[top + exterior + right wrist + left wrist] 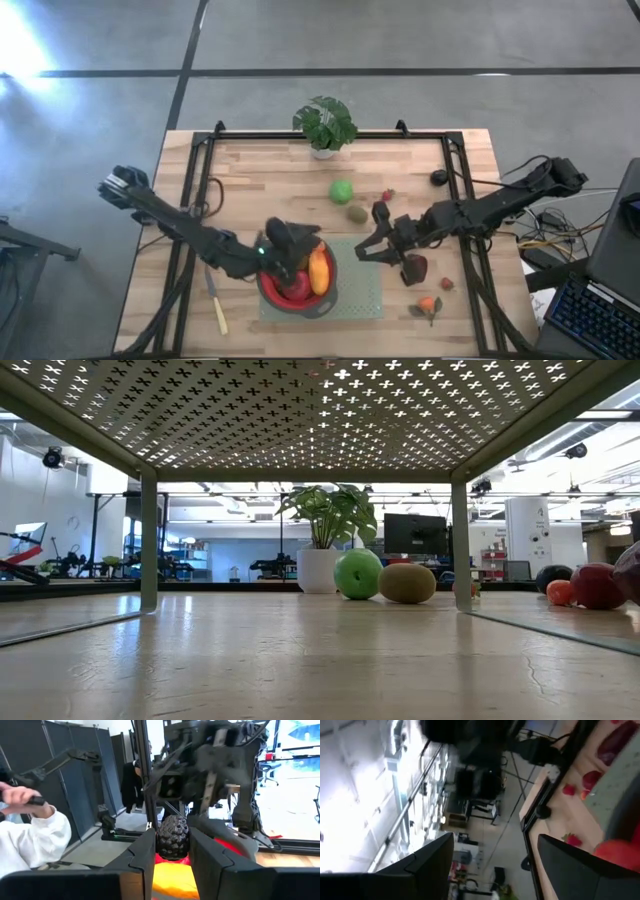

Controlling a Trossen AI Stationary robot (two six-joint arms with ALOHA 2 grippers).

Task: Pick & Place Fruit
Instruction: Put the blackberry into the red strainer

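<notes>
A red bowl (268, 290) on a green mat (360, 295) holds a red apple (296, 287) and an orange elongated piece (319, 270). My left gripper (290, 250) (495, 840) hangs open over the bowl. My right gripper (362, 250) (172, 840), just right of the bowl, is shut on a dark bumpy fruit (172, 832). The green ball (342, 190), a kiwi (356, 213), a tiny red piece (388, 195), the dark-red lump (415, 268) and small red and orange pieces (428, 304) rest on the table. My right gripper pinches the dark bumpy fruit (173, 845) between its two fingers (145, 855), one on each side of it. The fingers come roughly level from the table's right, pointing at the bowl. The fruit is clear of the table, with the bowl and orange piece showing below it.
A potted plant (325, 125) stands at the far edge. A pale-handled knife (218, 310) lies near the left front. A dark round item (438, 177) sits far right. A person's white sleeve (30, 840) shows beyond the table. Both arms meet closely at the bowl.
</notes>
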